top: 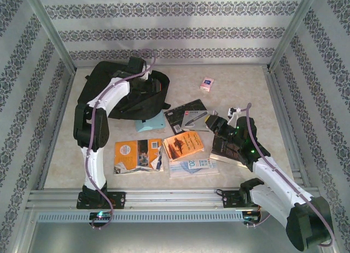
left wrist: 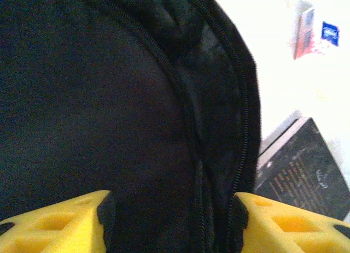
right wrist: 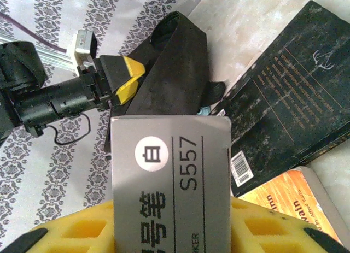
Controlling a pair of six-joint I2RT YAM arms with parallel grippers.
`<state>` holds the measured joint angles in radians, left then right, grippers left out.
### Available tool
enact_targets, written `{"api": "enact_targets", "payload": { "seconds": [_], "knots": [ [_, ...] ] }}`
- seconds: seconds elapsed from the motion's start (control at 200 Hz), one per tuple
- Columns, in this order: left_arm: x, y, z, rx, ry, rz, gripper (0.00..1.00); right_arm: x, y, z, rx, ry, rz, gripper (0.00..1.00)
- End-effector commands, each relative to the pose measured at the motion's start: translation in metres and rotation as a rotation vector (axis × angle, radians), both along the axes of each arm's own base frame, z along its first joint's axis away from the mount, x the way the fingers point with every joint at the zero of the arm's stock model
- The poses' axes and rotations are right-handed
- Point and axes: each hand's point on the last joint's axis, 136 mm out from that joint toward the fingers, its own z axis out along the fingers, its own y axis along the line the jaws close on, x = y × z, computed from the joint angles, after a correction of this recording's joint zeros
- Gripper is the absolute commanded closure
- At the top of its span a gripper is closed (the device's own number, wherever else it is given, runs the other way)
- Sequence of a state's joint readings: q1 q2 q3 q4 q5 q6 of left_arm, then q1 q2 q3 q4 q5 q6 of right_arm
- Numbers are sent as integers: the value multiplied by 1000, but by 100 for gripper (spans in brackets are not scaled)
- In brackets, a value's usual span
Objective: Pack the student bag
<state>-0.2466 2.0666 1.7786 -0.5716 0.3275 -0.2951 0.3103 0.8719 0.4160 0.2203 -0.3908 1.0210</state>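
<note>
The student bag [top: 117, 92] is a black backpack lying at the far left of the table. My left gripper [top: 146, 81] sits at its right side. In the left wrist view its yellow fingers [left wrist: 65, 225] stand on either side of a fold of the bag [left wrist: 109, 100] by the zip, closing on that fabric [left wrist: 169, 209]. From the right wrist view a black flap of the bag [right wrist: 169, 72] stands up beside the left gripper's finger. My right gripper [top: 216, 123] is shut on a grey box marked S557 [right wrist: 169, 176], held above the books [right wrist: 172, 209].
A black book [top: 183, 115] lies right of the bag, with a light blue item [top: 152, 123] beside it. An orange book [top: 183, 145], a booklet [top: 191, 165] and another book [top: 136, 156] lie near the front. A small pink box [top: 206, 84] sits far back.
</note>
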Motion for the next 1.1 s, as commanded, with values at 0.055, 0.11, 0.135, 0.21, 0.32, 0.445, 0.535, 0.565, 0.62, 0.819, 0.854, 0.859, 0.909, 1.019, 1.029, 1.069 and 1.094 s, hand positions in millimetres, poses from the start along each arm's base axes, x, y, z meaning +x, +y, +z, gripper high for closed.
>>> {"api": "enact_targets", "payload": {
  "seconds": [0.055,0.11,0.135,0.21,0.32,0.445,0.535,0.565,0.62,0.819,0.854,0.859,0.909,1.019,1.029,1.069,1.094],
  "knots": [
    [-1,3,-8,44,30,-14,46,-1,4,17,17,-78,22,60],
    [-3,2,-11,52,39,-21,50,-1,3,15,15,-75,20,60],
    [-4,1,-12,54,43,-27,53,-1,3,15,15,-75,19,60],
    [-8,-1,-15,50,58,-36,59,-1,3,15,10,-75,19,60],
    [-15,-8,-16,56,65,-67,74,0,4,17,7,-80,20,60],
    [-20,-11,-3,43,49,-78,100,1,2,20,-9,-91,16,60],
    [-19,-7,28,38,-28,-55,100,4,3,25,-8,-98,15,60],
    [-19,-6,40,38,-54,-47,100,4,4,28,-7,-103,19,60],
    [-21,-2,63,36,-100,-38,100,6,6,35,-2,-113,26,60],
    [-39,10,129,16,-251,15,100,15,19,68,4,-171,64,60],
    [-44,12,139,5,-277,26,100,16,24,74,11,-180,75,60],
    [-44,13,140,5,-280,27,100,16,24,75,11,-181,77,60],
    [-50,15,150,-10,-309,35,100,19,31,82,15,-194,91,60],
    [-57,14,148,-7,-300,18,100,25,40,92,9,-210,108,60],
    [-56,14,146,-2,-293,15,100,26,41,92,8,-209,108,60],
    [-54,14,135,21,-255,2,100,29,42,93,8,-209,109,59],
    [-53,13,129,31,-235,-5,97,30,43,94,9,-208,111,59]
  ]
}}
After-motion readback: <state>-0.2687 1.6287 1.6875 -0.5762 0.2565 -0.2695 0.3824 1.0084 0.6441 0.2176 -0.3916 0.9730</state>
